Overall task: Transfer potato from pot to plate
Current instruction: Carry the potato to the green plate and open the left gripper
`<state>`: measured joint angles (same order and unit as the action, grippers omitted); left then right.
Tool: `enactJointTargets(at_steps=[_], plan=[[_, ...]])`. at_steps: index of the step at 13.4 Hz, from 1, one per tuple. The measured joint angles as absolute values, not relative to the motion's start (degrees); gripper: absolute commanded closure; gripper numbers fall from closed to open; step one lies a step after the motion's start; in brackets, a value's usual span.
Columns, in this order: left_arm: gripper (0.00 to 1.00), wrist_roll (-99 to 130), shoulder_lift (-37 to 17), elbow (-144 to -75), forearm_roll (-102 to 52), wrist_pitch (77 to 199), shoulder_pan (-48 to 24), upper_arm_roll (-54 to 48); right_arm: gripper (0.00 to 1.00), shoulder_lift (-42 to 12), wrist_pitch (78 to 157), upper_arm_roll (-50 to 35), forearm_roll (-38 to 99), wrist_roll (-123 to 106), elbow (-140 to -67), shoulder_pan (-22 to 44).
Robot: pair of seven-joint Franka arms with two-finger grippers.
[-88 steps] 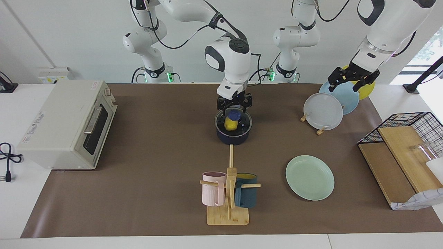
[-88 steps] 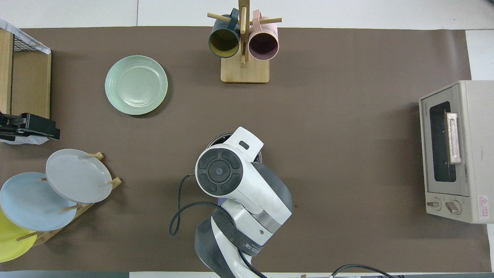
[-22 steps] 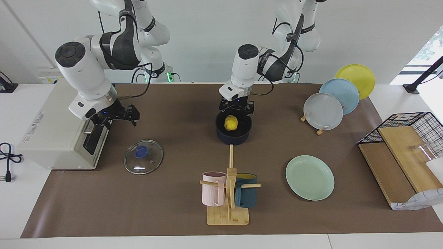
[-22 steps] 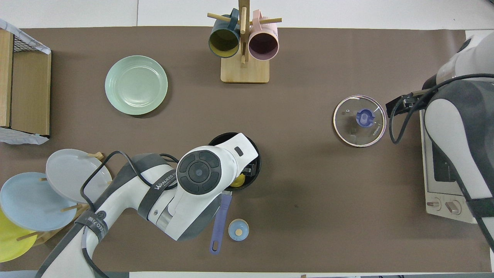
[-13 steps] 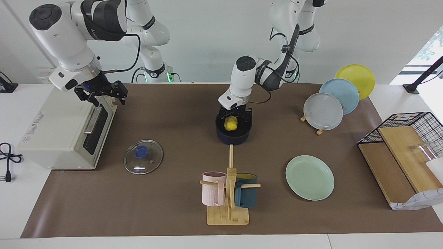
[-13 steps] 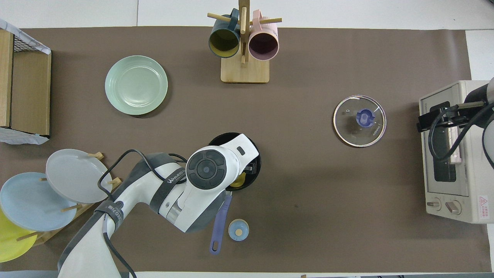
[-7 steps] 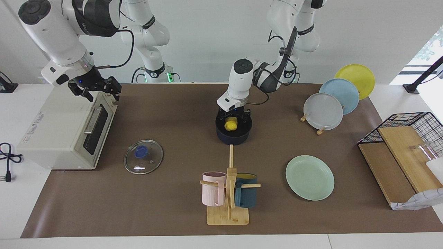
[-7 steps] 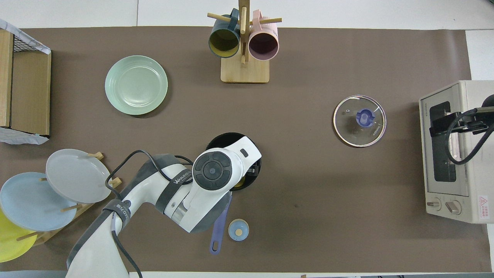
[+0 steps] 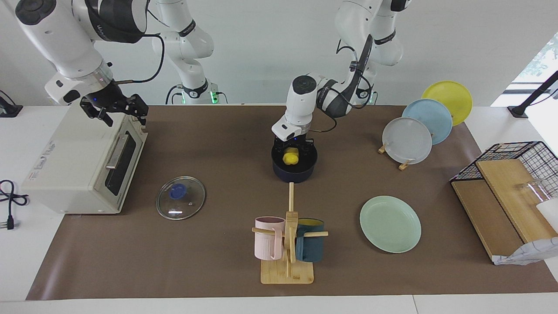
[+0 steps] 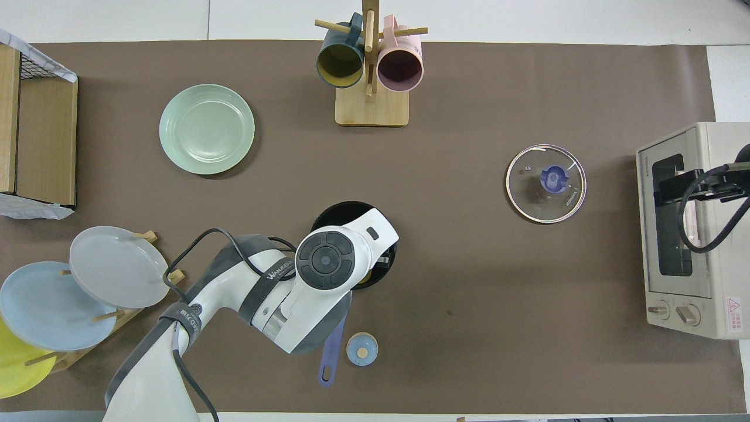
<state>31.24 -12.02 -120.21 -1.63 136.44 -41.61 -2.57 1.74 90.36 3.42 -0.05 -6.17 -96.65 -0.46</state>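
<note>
Left gripper (image 9: 291, 150) lowered around potato (image 9: 290, 157)

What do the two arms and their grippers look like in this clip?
Both arms are glossy white with dark grey joint bands and black round end caps. Black cables loop along them; the left arm's band carries white lettering. The left gripper and right gripper are black and two-fingered, each under a white wrist block.

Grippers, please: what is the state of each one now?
Left gripper: down in the pot around the potato; grip cannot be told.
Right gripper: open, over the toaster oven.
</note>
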Motion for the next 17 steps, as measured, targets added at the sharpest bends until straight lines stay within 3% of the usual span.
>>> enactJointTargets(at_steps=[5,10,14,17], plan=[[1.0,31.64,-11.7,-118.63,-1.64,135.41,-41.57,-2.16,0.0,1.74,91.05,3.43,-0.05,-5.86,-96.65,-0.51],[1.0,31.89,-8.14,-108.07,-2.01,120.61,-39.09,-1.08,0.0,1.73,91.05,3.47,-0.04,-5.74,-96.78,-0.51],[1.0,28.4,-8.17,-95.97,-4.69,109.53,-29.31,-0.78,0.0,1.73,91.05,3.46,-0.04,-5.74,-96.78,-0.51],[1.0,20.08,-11.86,-88.59,-6.11,105.64,-19.08,-0.74,0.0,1.73,91.05,3.46,-0.04,-5.74,-96.78,-0.51]])
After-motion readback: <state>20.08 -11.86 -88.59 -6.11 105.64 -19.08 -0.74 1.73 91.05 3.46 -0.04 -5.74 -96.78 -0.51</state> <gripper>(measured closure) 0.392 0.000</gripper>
